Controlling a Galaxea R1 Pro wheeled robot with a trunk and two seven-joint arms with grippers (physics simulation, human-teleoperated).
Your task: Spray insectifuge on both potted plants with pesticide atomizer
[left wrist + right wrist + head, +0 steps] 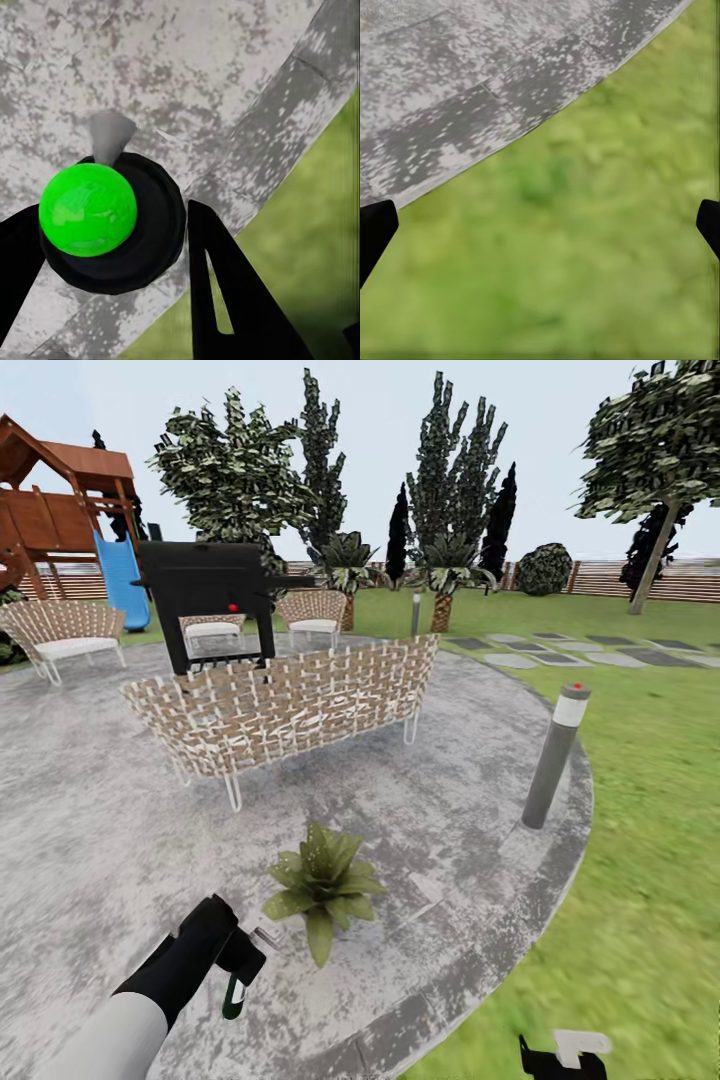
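Already the left gripper (232,960) is clamped on the atomizer (236,992) near one plant (322,882), the right gripper (560,1057) gapes empty, and spraying remains.

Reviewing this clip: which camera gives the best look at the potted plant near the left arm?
The head view: the potted plant shows whole, its green rosette standing on the grey paving just beyond the left claw, which holds the pesticide atomizer. The left wrist view looks down on the atomizer's top over paving; the right wrist view shows paving edge and lawn.
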